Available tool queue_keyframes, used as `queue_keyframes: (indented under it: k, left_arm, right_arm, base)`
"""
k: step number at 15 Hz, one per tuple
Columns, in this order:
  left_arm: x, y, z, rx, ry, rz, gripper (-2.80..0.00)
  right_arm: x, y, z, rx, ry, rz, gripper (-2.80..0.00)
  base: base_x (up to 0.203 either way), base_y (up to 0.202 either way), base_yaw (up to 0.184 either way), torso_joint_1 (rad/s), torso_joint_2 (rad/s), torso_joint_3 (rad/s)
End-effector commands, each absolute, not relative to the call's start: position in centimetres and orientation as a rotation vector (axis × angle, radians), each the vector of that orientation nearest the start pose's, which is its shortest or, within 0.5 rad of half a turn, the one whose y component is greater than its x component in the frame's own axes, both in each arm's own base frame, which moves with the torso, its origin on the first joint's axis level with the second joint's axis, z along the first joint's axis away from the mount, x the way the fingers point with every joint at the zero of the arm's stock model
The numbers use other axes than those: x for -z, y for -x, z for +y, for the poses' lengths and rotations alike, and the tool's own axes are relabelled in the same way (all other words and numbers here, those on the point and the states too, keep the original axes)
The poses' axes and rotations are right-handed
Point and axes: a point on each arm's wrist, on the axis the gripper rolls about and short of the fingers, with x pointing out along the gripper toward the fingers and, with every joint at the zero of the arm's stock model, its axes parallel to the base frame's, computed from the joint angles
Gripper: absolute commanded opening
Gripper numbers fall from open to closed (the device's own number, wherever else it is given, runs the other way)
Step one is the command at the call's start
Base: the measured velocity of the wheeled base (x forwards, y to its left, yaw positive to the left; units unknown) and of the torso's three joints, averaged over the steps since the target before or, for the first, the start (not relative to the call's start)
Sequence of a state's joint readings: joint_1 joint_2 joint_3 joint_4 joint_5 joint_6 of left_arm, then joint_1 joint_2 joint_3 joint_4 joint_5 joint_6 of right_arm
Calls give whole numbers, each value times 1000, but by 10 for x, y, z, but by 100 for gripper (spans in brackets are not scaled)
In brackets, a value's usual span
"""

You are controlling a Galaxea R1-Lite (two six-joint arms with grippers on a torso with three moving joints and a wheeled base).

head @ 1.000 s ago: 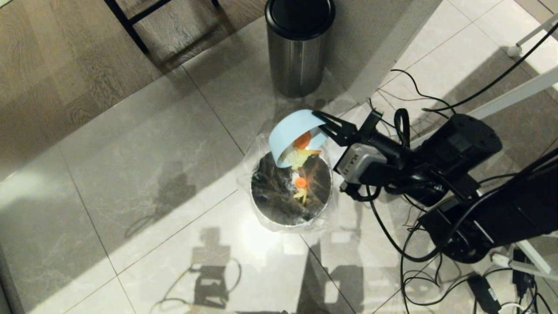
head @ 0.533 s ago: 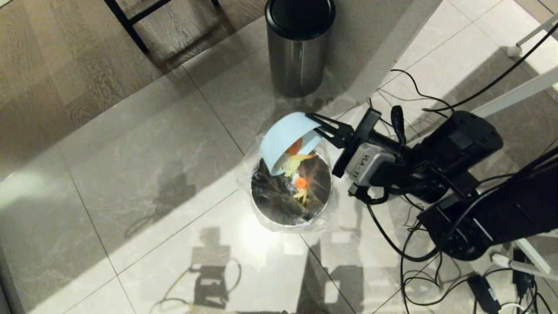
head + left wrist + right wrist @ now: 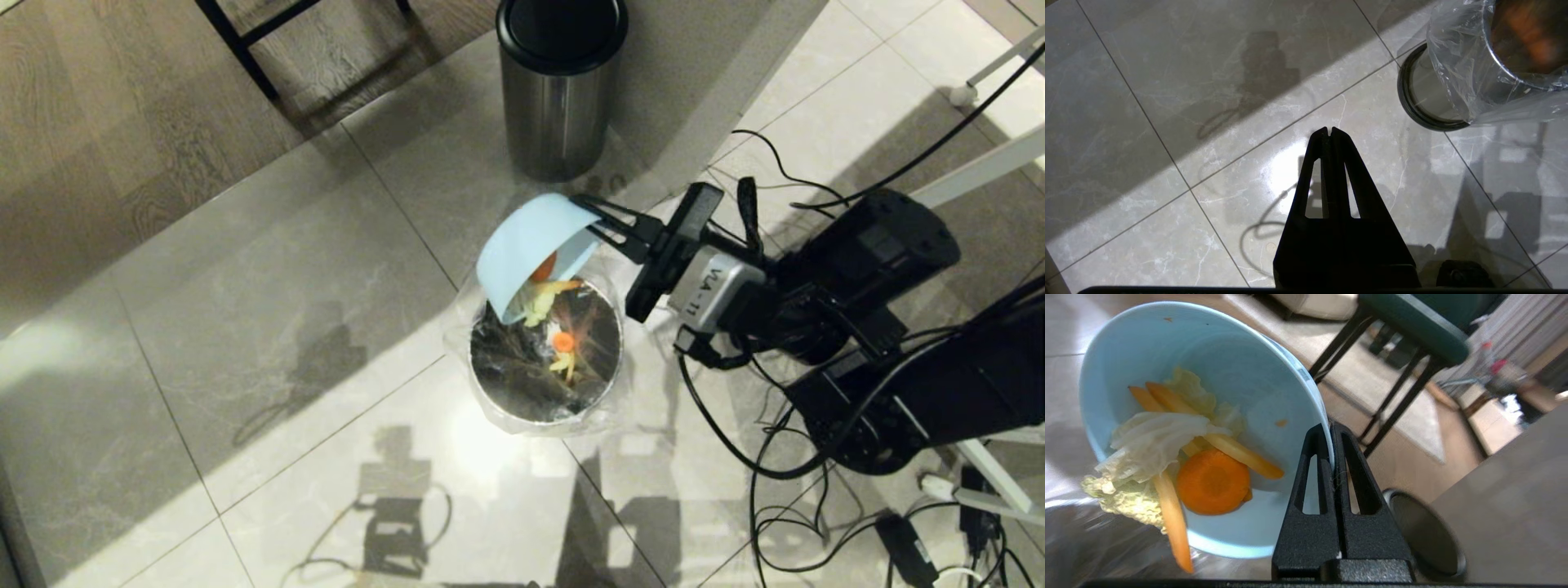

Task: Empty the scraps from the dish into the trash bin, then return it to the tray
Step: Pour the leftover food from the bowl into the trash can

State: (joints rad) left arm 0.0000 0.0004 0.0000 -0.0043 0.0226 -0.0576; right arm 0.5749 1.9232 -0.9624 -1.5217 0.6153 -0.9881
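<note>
The floor (image 3: 269, 269) is glossy pale marble tile, meeting brown wood boards at the far left. The trash bin (image 3: 545, 404), its clear bag draped over the rim, stands near the middle. A taller steel bin with a black lid (image 3: 560, 90) stands beyond it. Black cables (image 3: 784, 482) and a power brick (image 3: 904, 549) lie at the near right.

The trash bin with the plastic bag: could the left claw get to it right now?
Probably yes. The left claw hangs shut above bare floor tiles, with the trash bin close beside it and nothing between them. Only the blue bowl, tipped in the right claw, crowds the bin's opening.
</note>
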Motion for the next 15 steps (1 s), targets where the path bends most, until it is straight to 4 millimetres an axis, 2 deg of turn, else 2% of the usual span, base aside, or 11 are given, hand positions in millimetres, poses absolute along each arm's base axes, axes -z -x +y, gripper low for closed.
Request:
queue_keyframes:
  k: [1, 11, 15]
  left_arm:
    - [-76, 23, 1, -23, 58, -4, -280]
    - [-76, 23, 1, -23, 58, -4, -280]
    - [-76, 23, 1, -23, 58, -4, -280]
  right_arm:
    - [-247, -283, 201, -716, 849, -1198, -280]
    - [-265, -281, 210, -720, 810, -1280, -280]
    - [-264, -280, 211, -754, 806, -1285, -280]
  base:
    - [0, 0, 0, 0, 0, 0]
    - [0, 0, 0, 0, 0, 0]
    - [0, 0, 0, 0, 0, 0]
